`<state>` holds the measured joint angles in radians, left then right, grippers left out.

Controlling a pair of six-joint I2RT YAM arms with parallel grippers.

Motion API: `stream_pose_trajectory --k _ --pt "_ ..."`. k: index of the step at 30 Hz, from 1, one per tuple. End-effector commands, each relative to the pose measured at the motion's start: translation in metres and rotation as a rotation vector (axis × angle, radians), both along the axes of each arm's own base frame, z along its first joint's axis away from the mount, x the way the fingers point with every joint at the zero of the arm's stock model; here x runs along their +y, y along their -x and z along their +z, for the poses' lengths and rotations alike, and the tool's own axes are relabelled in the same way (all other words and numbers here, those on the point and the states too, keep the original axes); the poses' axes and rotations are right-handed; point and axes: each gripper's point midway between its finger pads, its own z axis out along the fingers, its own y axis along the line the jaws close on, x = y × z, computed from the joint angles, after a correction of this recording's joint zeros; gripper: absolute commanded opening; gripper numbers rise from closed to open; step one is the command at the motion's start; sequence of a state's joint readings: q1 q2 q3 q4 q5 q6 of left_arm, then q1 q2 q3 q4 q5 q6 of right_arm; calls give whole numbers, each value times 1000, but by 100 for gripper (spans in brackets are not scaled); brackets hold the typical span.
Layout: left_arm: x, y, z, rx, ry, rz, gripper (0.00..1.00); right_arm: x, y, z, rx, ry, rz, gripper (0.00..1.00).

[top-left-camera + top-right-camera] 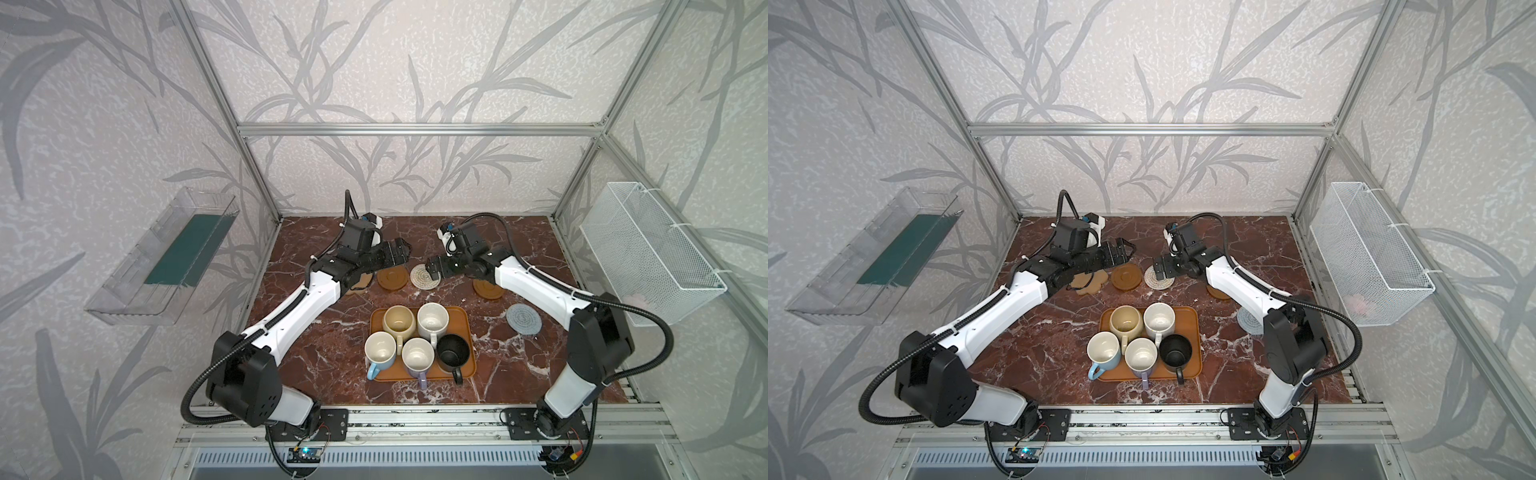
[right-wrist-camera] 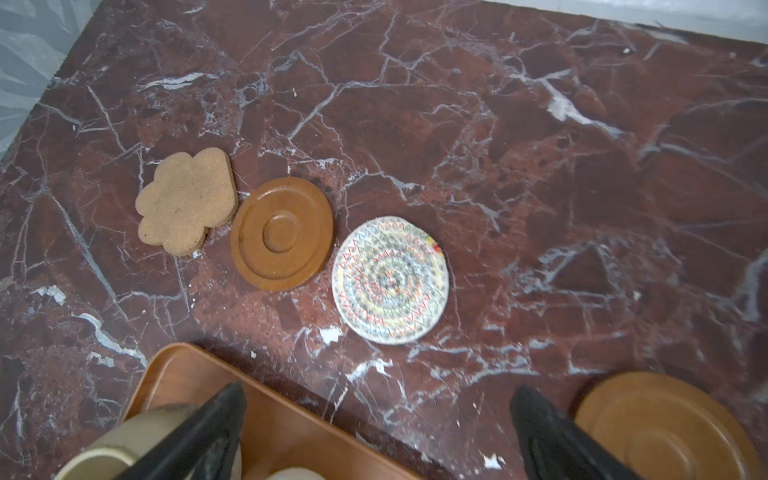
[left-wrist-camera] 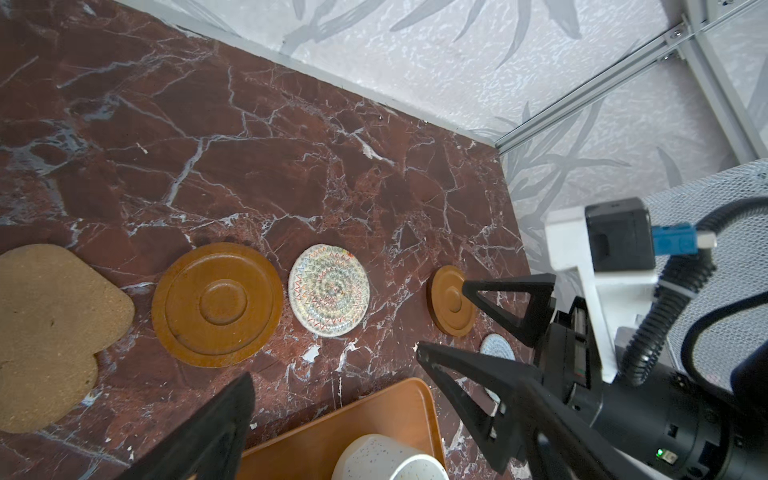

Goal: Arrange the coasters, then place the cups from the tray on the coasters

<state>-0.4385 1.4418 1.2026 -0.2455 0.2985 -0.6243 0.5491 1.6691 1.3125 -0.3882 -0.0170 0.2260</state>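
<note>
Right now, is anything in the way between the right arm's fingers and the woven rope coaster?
No. The right fingers hang wide open close by the woven rope coaster, and the right wrist view shows only bare marble table between them and it.

Five cups (image 1: 1158, 320) sit on the tray (image 1: 1187, 322); right hand (image 1: 1158, 272) hovers over the rope coaster (image 1: 1166, 284).
</note>
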Motion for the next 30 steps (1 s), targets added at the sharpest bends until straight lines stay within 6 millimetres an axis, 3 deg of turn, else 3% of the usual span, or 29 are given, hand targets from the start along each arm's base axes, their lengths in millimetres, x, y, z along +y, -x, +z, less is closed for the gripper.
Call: stream_pose_trajectory --k 1,11,20,25,30 --pt "-9 7 16 -46 47 -49 99 -23 4 18 -100 46 -60 99" --pt "-45 29 29 -54 110 -188 99 -85 23 16 -108 37 -163 99" --pt "-78 32 0 36 55 -248 99 -132 21 -20 24 -39 -247 100" --pt "-90 26 -22 93 10 -256 99 -146 15 -38 94 -50 -263 98" --pt "-98 18 -36 123 -5 -252 98 -148 8 -58 155 -66 -270 88"
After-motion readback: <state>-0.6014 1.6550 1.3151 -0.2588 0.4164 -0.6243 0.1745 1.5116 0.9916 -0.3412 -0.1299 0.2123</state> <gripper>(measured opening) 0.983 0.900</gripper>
